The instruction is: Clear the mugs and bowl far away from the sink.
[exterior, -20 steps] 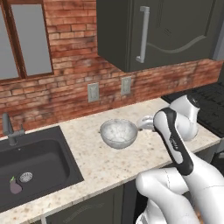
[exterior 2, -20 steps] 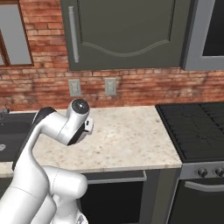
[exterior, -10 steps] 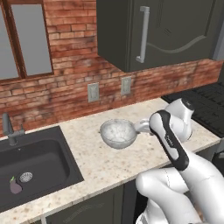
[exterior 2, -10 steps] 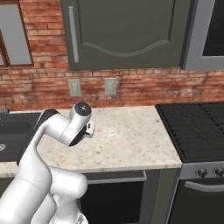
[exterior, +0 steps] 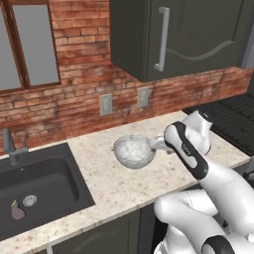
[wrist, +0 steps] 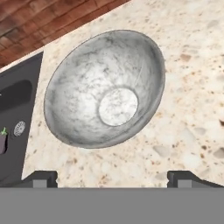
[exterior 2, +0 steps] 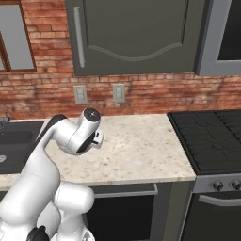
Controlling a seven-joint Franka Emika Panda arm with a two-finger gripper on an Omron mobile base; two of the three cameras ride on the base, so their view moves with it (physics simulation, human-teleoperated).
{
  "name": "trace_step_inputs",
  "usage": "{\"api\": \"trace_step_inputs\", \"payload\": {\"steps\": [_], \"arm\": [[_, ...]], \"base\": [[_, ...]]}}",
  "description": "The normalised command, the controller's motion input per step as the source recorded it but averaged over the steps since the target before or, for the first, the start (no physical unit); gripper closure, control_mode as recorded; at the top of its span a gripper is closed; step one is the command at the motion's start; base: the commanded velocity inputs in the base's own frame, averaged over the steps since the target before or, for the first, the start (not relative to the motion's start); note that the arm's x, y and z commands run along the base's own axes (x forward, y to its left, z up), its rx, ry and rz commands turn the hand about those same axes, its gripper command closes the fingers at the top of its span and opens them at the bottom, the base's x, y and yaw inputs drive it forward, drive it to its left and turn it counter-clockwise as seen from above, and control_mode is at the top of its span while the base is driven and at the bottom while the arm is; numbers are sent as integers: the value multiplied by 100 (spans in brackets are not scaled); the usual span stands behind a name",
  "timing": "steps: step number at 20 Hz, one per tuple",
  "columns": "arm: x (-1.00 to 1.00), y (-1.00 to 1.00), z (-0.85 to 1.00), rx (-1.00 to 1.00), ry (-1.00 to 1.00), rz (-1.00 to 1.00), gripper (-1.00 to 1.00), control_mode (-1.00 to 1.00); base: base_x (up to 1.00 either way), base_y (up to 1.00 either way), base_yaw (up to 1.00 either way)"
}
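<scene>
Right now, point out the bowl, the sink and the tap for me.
bowl (wrist: 105,87): hand view, inner wall.
sink (exterior: 34,181): left base view, basin floor.
tap (exterior: 9,144): left base view, upright stem.

- The arm (exterior: 198,168) is glossy white, built of rounded, bulbous segments.
- Dark grey bands mark its joints, one curving along the upper link.
- A round grey cap sits on the wrist joint (exterior 2: 90,114).
- Finger tips (wrist: 40,178) are small, dark and blocky.
</scene>
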Motion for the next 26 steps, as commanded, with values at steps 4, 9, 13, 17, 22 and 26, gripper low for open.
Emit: {"api": "trace_step_inputs", "payload": {"steps": [4, 9, 13, 17, 22, 26], "arm": [[28, 0, -18, 0, 12, 0, -100, -100], [25, 0, -23, 1, 11, 0, -100, -100], [27, 0, -22, 0, 6, 0, -100, -100], [20, 0, -28, 0, 1, 0, -100, -100], [19, 1, -25, 0, 0, 0, -100, -100], [16, 6, -25, 0, 0, 0, -100, -100]], "base": [[0, 0, 0], [0, 0, 0], [0, 0, 0], [0, 0, 0], [0, 0, 0], [0, 0, 0]]}}
